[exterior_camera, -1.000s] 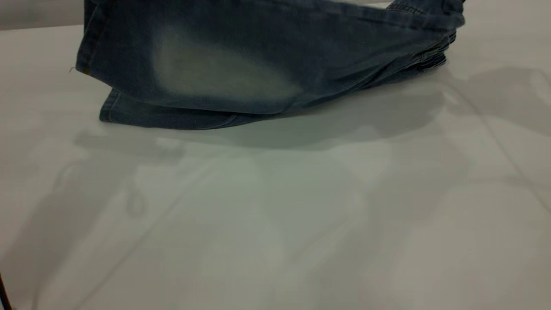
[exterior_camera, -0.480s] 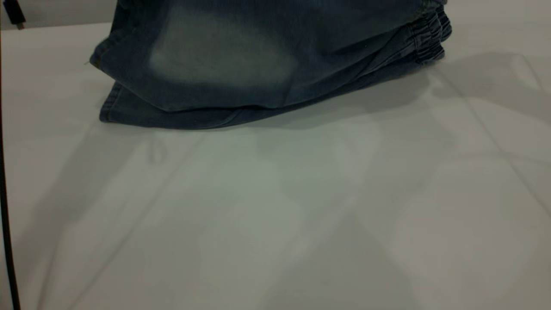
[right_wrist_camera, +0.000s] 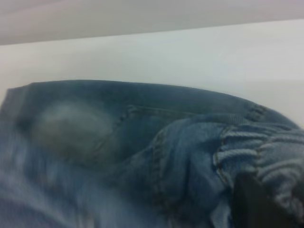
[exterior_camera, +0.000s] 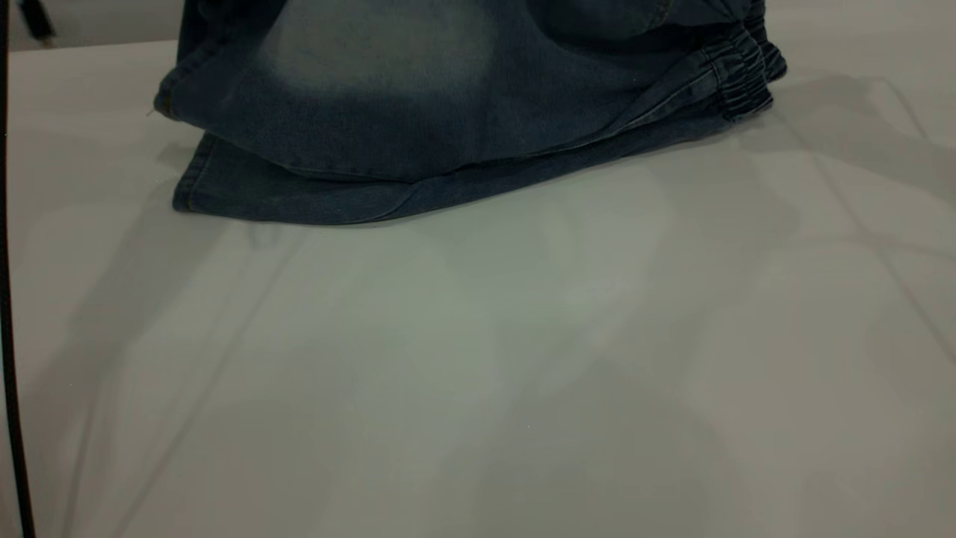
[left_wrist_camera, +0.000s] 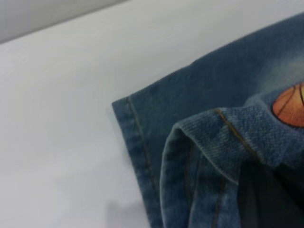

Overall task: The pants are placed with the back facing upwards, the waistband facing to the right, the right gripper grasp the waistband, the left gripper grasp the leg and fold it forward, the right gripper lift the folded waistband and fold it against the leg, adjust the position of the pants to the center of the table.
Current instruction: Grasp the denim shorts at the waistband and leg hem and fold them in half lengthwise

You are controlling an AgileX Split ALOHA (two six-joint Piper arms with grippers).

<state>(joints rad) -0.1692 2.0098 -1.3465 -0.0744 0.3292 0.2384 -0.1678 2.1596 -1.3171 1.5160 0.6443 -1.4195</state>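
The pants point(exterior_camera: 418, 112) lie doubled at the far side of the table point(exterior_camera: 478, 388), one denim layer over the other, pale faded patch up. The gathered waistband point(exterior_camera: 739, 75) is at the right end, held up off the table. Neither gripper shows in the exterior view. In the left wrist view my left gripper point(left_wrist_camera: 270, 199) is a dark shape shut on the leg point(left_wrist_camera: 237, 137), beside the orange basketball print point(left_wrist_camera: 289, 107); the lower leg's hem point(left_wrist_camera: 137, 152) lies flat below. In the right wrist view my right gripper point(right_wrist_camera: 256, 206) is shut on the ruffled waistband point(right_wrist_camera: 256, 152).
A black cable point(exterior_camera: 9, 314) runs down the left edge of the exterior view. The wide pale tabletop stretches from the pants toward the camera. A grey wall point(right_wrist_camera: 142, 19) rises behind the table's far edge.
The upper denim layer has slid toward the far side and sunk lower. The waistband end, which hung above the table, is still held above it.
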